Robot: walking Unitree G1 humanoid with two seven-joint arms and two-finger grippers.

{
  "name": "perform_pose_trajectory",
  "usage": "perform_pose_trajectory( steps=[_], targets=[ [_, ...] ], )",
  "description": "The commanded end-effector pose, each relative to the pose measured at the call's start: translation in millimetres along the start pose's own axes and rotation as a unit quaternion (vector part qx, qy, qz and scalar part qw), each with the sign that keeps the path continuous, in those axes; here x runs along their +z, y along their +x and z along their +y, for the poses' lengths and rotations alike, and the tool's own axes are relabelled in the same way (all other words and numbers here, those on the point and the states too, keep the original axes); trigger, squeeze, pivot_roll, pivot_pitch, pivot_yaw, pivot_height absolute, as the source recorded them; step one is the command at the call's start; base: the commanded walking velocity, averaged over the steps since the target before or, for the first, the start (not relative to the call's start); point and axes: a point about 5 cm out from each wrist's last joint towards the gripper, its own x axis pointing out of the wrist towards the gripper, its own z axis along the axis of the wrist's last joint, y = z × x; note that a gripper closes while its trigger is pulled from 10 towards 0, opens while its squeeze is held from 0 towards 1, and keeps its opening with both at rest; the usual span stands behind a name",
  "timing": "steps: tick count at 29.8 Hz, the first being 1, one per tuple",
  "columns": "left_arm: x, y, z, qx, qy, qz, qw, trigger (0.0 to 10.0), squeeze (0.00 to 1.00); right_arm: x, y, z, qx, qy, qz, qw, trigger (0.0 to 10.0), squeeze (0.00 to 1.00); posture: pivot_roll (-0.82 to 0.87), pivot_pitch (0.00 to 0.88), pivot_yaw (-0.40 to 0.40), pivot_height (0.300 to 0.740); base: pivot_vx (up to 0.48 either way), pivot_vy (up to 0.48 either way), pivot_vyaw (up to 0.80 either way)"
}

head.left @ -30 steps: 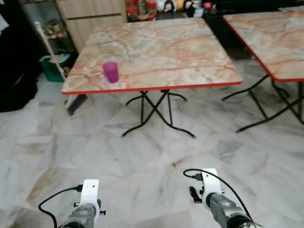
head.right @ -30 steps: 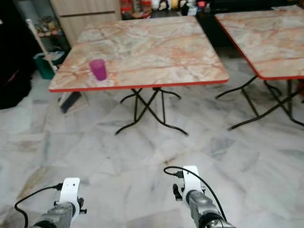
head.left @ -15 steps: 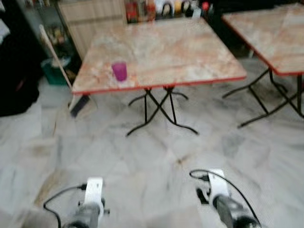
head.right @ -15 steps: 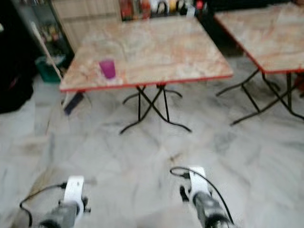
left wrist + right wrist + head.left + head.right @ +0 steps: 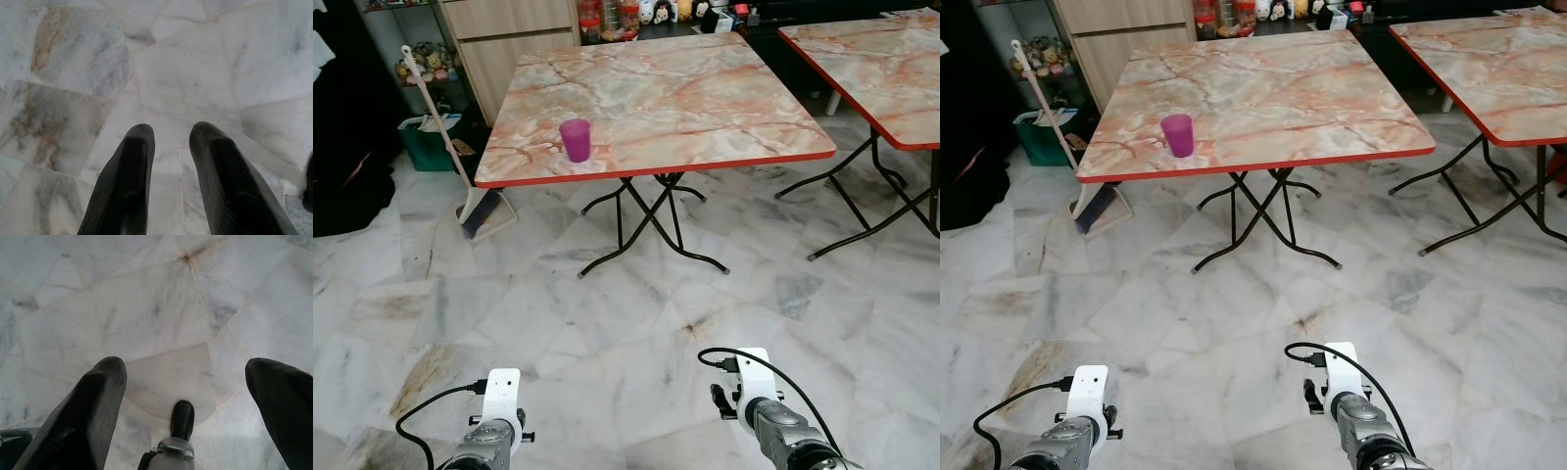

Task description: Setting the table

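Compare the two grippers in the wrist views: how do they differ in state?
The left gripper has its fingers spread only slightly, with a narrow strip of floor between them; the right gripper is spread wide, with a broad stretch of floor between its fingers. Both are open, hold nothing, hang low over the marble floor, and have black fingers.

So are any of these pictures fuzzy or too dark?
Left eye view: sharp and bright, the purple cup on the marble table crisp. Left wrist view: the black fingers close up look soft, the floor tiles clear. Right wrist view: evenly lit, no glare.
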Motion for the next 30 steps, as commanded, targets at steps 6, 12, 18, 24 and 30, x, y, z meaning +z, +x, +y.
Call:
perform_pose_trajectory(
  steps=[6, 12, 18, 24, 30],
  targets=[
    [-1.9, -0.2, 1.1, 0.004, 0.005, 0.000, 1.000, 10.0, 0.00, 0.3, 0.1, 1.8, 0.010, -0.025, 0.001, 1.000, 10.0, 0.00, -0.06, 0.040, 0.078, 0.740, 0.354, 0.000, 0.00],
    [-3.5, -0.4, 1.2, 0.004, 0.006, 0.001, 1.000, 10.0, 0.00, -2.7, 0.0, 2.3, 0.008, -0.005, 0.004, 1.000, 10.0, 0.00, -0.07, 0.022, 0.082, 0.740, 0.363, 0.000, 0.35],
    [-4.8, -0.6, 1.5, 0.004, 0.008, 0.002, 1.000, 10.0, 0.00, -3.8, 0.0, 2.7, 0.010, -0.010, 0.005, 1.000, 10.0, 0.00, -0.07, 0.001, 0.080, 0.740, 0.377, 0.000, 0.00],
    [-4.7, -0.6, 1.4, 0.003, 0.009, 0.002, 1.000, 10.0, 0.00, -3.6, 0.0, 2.5, 0.009, -0.008, 0.005, 1.000, 10.0, 0.00, -0.07, 0.005, 0.078, 0.740, 0.384, 0.000, 0.00],
    [-2.9, -0.3, 0.9, 0.003, 0.007, 0.001, 1.000, 10.0, 0.00, -1.9, 0.0, 1.7, 0.006, -0.008, 0.003, 1.000, 10.0, 0.00, -0.07, 0.029, 0.078, 0.740, 0.387, 0.000, 0.00]
  ],
)
